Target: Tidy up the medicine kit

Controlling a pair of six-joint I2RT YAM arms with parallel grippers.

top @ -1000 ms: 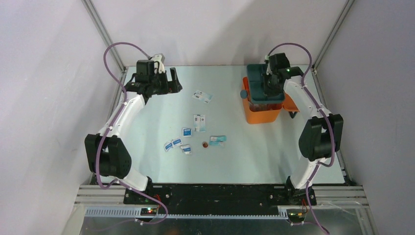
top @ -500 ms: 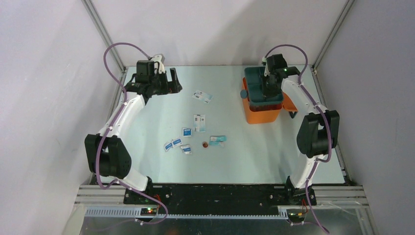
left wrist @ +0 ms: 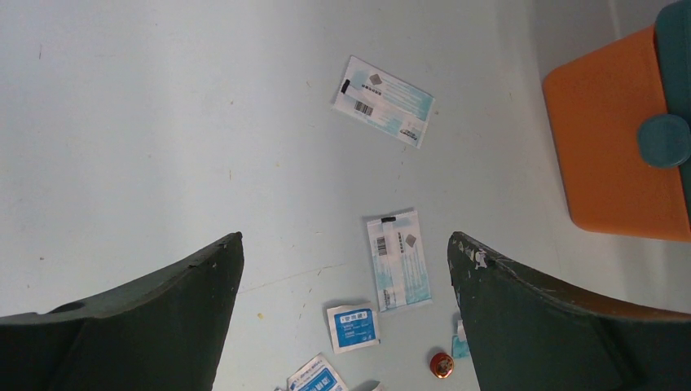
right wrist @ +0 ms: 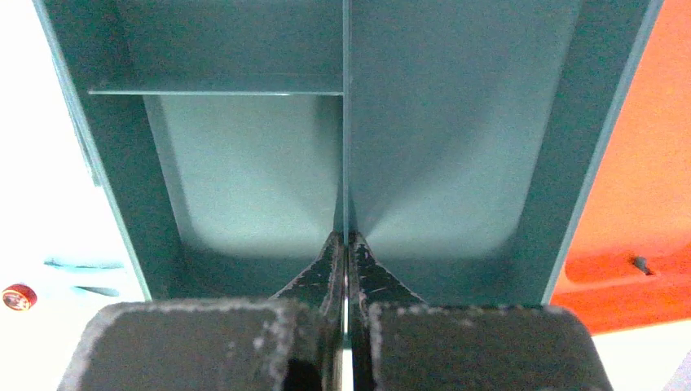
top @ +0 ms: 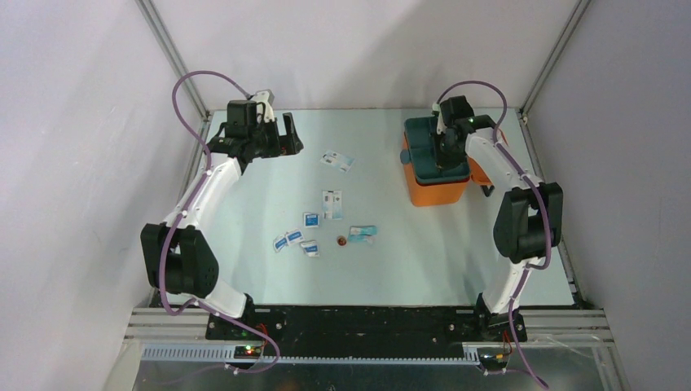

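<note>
The medicine kit, an orange box, stands at the back right with its lid open to the right. A teal divided tray sits on top of it. My right gripper is shut on the tray's thin centre divider, its fingertips pinching that wall from both sides. My left gripper hovers open and holding nothing at the back left, well above the table; in its wrist view the left gripper frames loose sachets and the kit's orange side.
Several flat sachets lie mid-table: one toward the back, a long one, blue-labelled ones, and a teal one. A small red tin lies among them. Enclosure posts stand at both back corners.
The right gripper has lowered the teal tray a little, so it now lines up over the orange box. The left arm has not moved.
</note>
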